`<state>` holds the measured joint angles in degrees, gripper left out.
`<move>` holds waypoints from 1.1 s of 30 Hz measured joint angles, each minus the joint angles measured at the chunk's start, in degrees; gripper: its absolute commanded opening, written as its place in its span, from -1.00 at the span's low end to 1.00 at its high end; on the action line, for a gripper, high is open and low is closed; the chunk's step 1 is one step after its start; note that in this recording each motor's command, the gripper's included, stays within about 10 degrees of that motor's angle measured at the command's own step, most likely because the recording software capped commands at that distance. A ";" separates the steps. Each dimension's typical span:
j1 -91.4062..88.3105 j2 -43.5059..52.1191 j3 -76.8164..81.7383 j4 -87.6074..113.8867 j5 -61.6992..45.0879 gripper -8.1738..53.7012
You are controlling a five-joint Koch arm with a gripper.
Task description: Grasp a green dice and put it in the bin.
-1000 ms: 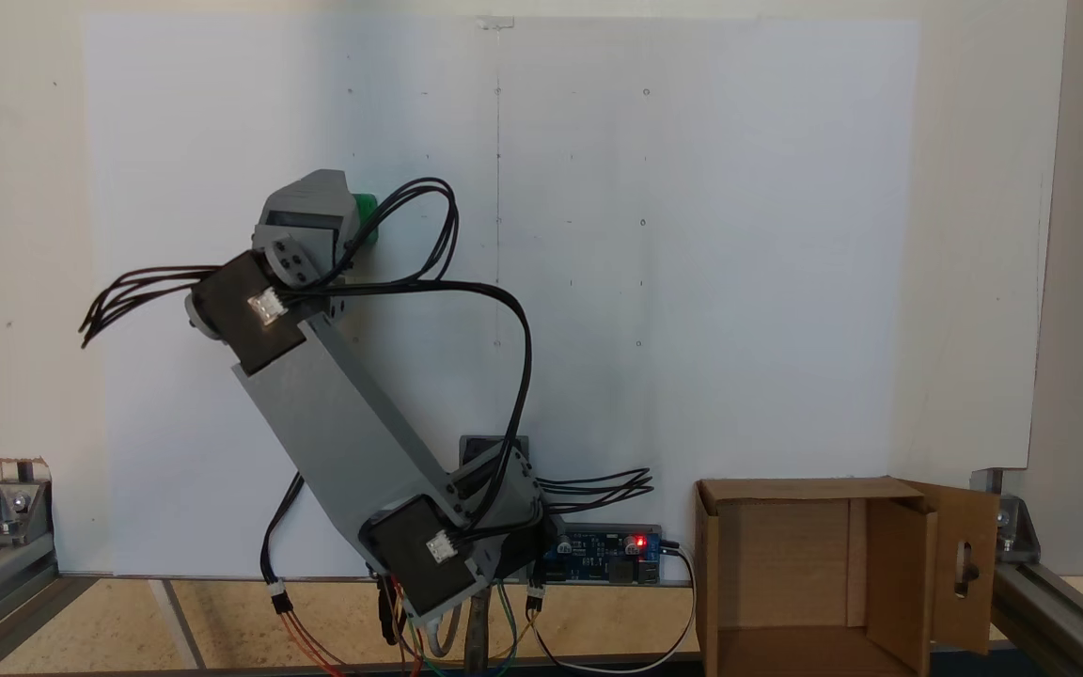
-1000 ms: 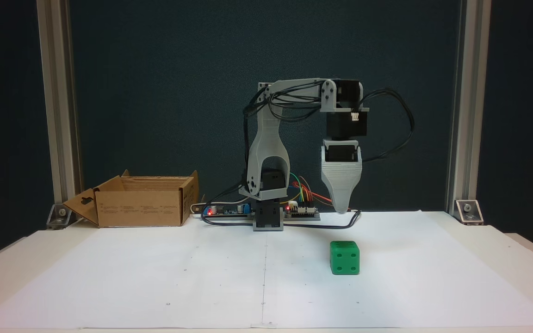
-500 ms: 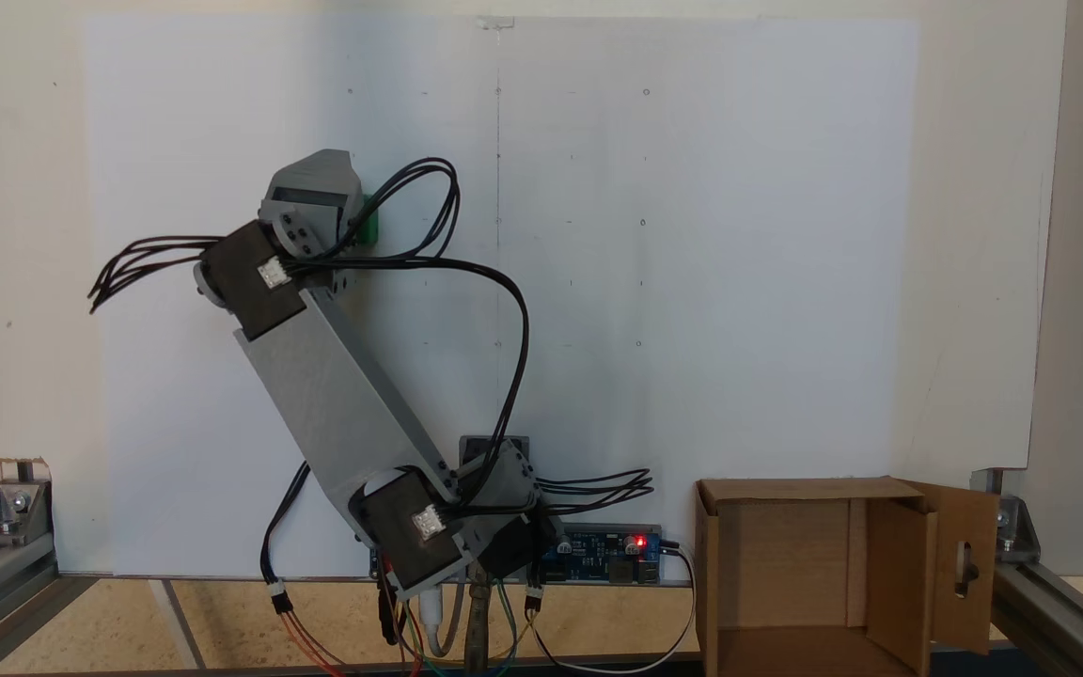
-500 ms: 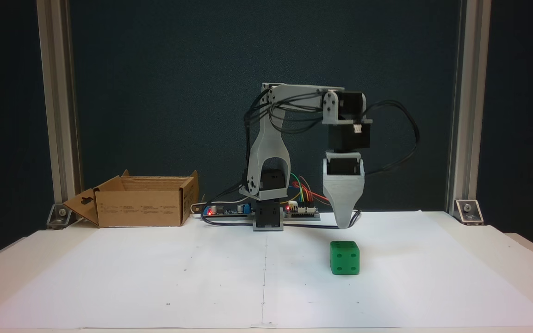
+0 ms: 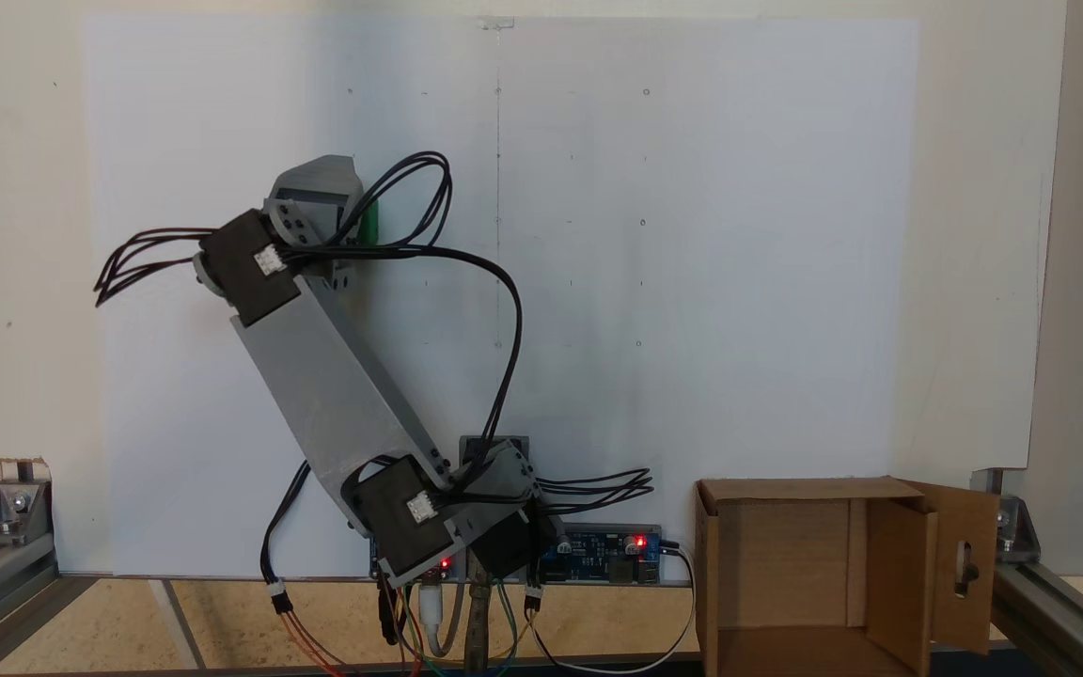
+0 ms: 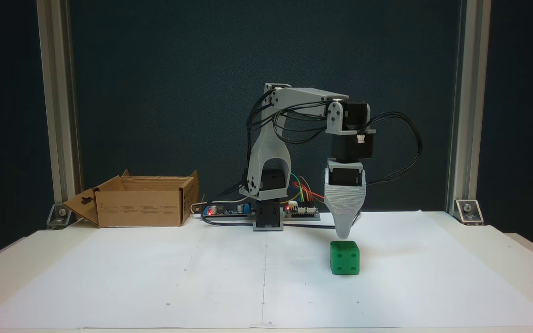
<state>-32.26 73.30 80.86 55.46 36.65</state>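
From the front fixed view the green dice (image 6: pixel 344 257) sits on the white paper, right of centre, with the gripper (image 6: pixel 344 235) pointing down just above it. From above, the wrist hides most of the dice (image 5: pixel 368 224). Can't tell how far open the jaws are. The cardboard bin (image 6: pixel 142 201) is far left.

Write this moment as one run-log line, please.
phase: approach | end effector: above green dice, open, how far unclear | dice: on paper, ungrasped | bin: apart, open
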 measured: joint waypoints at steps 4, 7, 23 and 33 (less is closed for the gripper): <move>0.09 -0.70 3.43 -2.64 0.09 0.66; 0.26 -0.70 5.01 -4.66 0.09 0.66; -0.88 -3.34 6.42 -7.73 0.44 0.63; -0.88 -4.48 6.42 -9.23 0.44 0.63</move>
<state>-33.13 68.82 87.28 46.23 37.09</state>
